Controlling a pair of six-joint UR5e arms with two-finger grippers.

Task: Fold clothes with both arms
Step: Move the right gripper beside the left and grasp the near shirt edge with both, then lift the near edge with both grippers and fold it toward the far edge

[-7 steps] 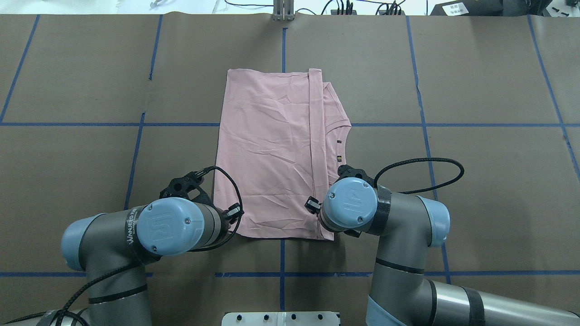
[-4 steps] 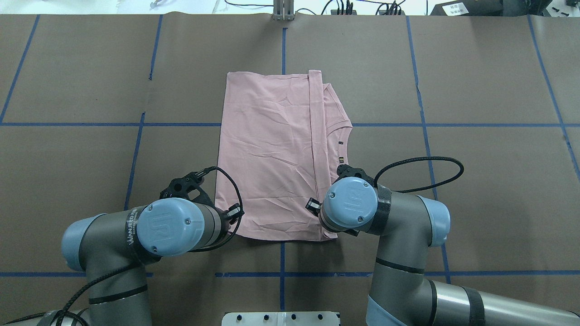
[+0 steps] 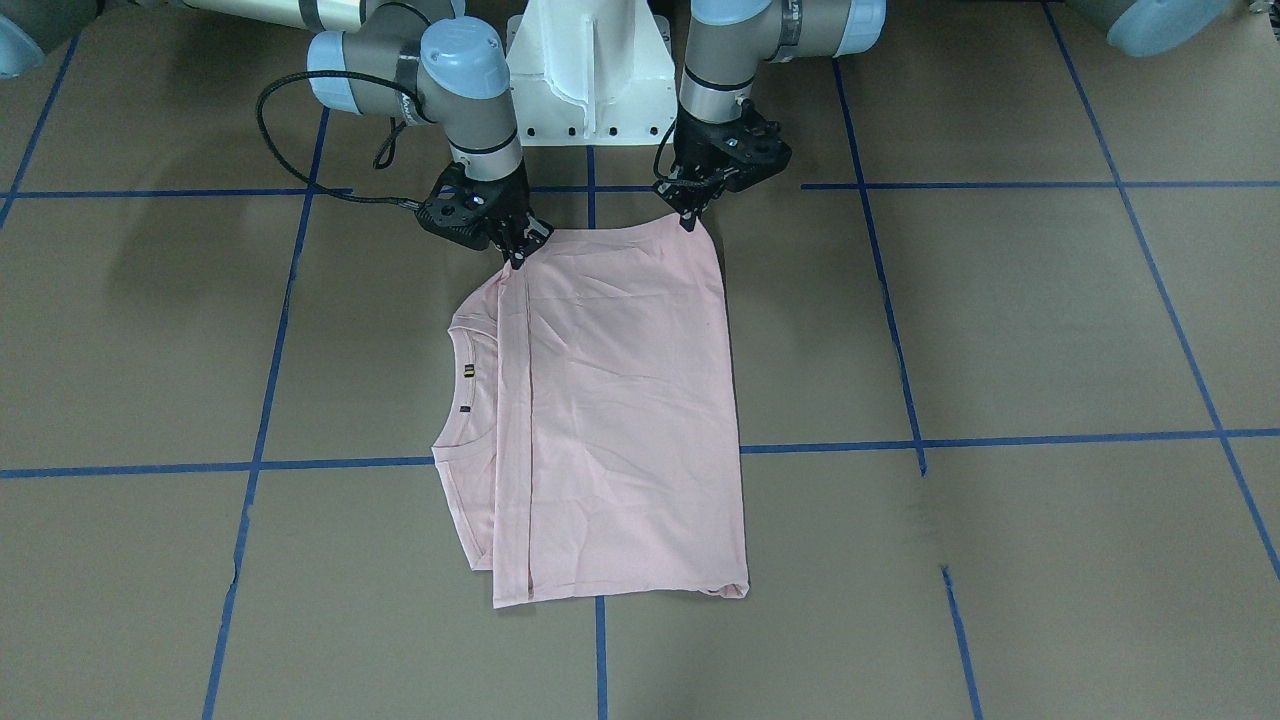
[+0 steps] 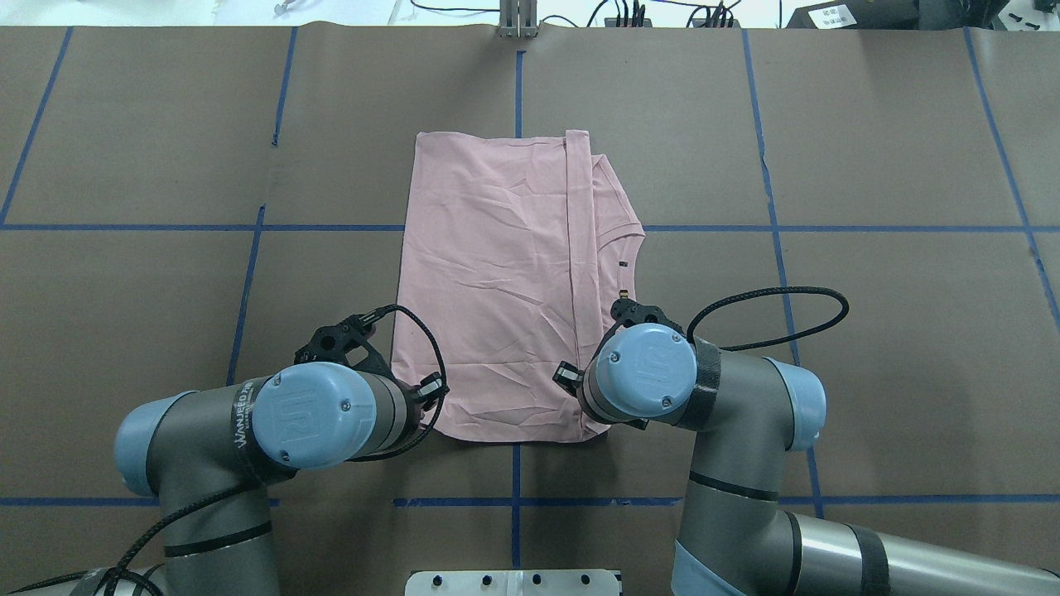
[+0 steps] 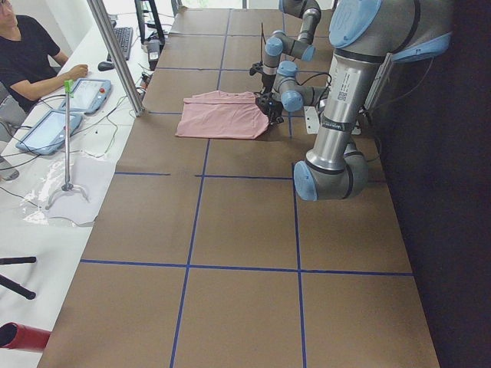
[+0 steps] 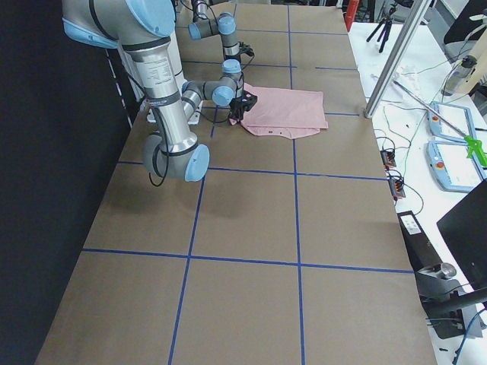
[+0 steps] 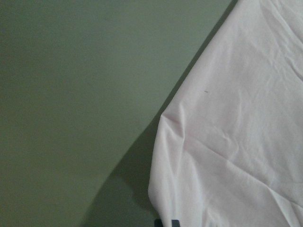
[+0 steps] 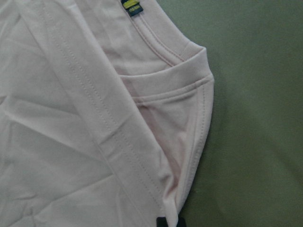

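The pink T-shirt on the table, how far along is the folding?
Done: the T-shirt lies folded in half, its bottom hem brought up near the collar. In hand: the left gripper and right gripper each appear to pinch a corner nearest the robot. Left: probably folding that end over to the far end.

Matt creased cloth T-shirt (image 4: 489,281), matt table (image 4: 869,124)

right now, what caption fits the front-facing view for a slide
Left end effector and right end effector pinch the robot-side corners of a folded pink T-shirt on a blue-taped table.
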